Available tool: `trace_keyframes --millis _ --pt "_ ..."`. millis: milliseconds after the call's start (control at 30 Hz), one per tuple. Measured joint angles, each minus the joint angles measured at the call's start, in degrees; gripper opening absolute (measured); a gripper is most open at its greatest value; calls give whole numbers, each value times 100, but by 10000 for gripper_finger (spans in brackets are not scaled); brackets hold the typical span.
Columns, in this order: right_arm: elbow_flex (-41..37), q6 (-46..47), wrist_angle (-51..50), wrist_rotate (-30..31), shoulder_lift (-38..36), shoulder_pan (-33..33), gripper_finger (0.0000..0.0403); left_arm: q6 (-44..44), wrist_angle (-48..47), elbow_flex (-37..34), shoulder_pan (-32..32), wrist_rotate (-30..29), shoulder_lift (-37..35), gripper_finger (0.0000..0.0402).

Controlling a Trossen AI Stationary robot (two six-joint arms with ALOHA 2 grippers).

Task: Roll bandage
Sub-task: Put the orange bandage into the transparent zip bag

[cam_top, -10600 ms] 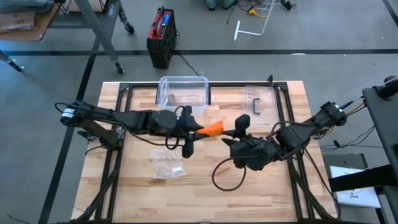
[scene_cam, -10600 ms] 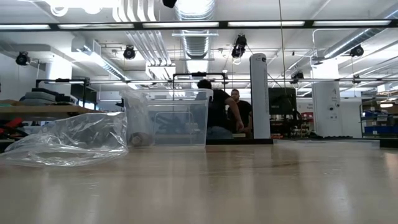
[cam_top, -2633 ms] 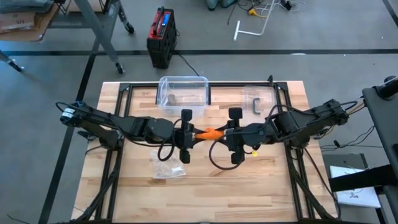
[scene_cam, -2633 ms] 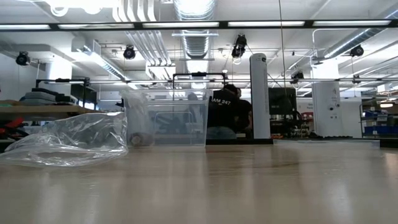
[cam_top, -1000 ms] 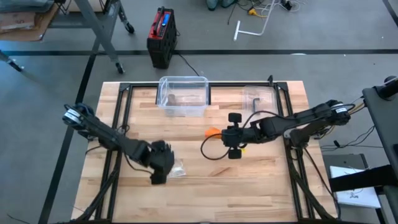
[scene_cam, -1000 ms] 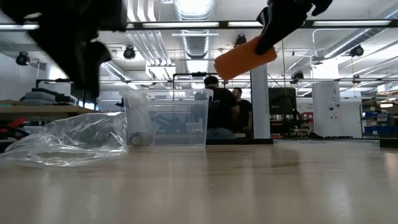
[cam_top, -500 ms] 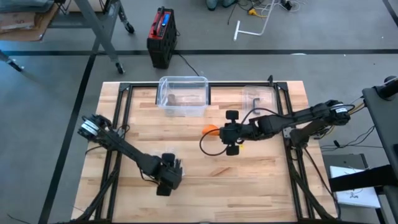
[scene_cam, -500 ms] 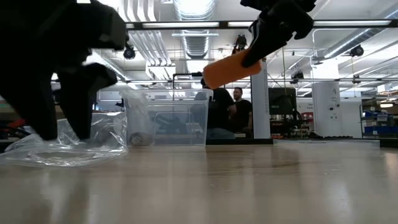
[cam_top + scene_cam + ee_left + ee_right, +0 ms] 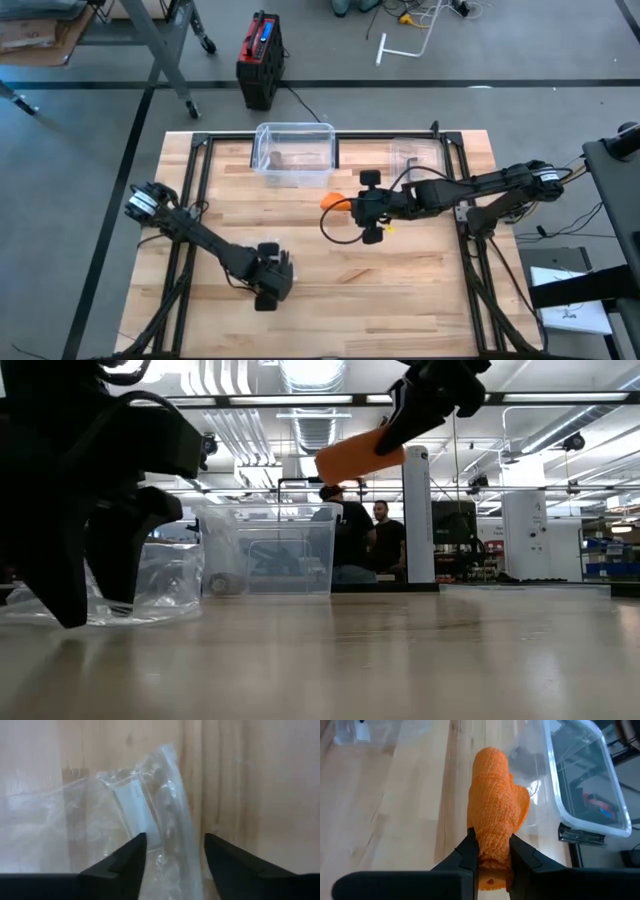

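An orange bandage roll is held above the table by my right gripper, just near of the clear bin; it also shows in the low view. My left gripper is open and points down over a clear plastic bag lying on the table's near left. Its fingers stand on either side of a raised fold of the bag. In the low view the left gripper reaches almost to the tabletop beside the bag. My right gripper pinches one end of the orange roll between its two fingers. The fingers come from the table's right and lie along the roll. The roll juts out past the fingertips, lifted clear and tilted. My left gripper: I cannot tell whether it touches the bag.
The clear bin at the far middle holds a brownish roll. Its clear lid lies at the far right. A black frame runs around the tabletop. People stand in the room behind.
My left gripper has gone toward the table's near edge and down onto the plastic bag. My right gripper has carried the orange roll toward the far left, closer to the clear bin, still clear of the table.
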Motion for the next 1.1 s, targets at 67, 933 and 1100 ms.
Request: trace_keyframes --millis 67,933,1100 --pt "6 -59 29 0 -21 -4 52 -36 31 0 20 0 0 159" --pt "-80 816 787 900 11 310 49 1181 2018 302 2409 -2167 -1293 1" --pt "-94 1227 302 1537 11 367 48 1431 2858 291 2777 -1719 -1198 1"
